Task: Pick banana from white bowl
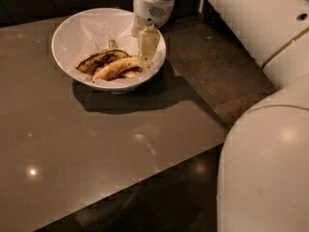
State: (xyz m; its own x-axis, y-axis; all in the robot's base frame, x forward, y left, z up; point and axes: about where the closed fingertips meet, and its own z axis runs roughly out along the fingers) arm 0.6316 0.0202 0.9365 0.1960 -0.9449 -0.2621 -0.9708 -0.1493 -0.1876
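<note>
The white bowl [72, 35] stands on the grey table at the far left. Two bananas lie in it side by side. The banana [116, 70], pale yellow with brown patches, is the nearer one. A darker, black-streaked banana [99, 59] lies just behind it. My gripper [145, 58] hangs from above over the right side of the bowl, its tip right at the pale banana's right end. Whether it touches the banana cannot be told.
The grey table [96, 149] runs from the bowl toward the near edge, which cuts diagonally across the lower right. Beyond it is dark floor [217, 76]. My white arm and body [265, 153] fill the right side of the view.
</note>
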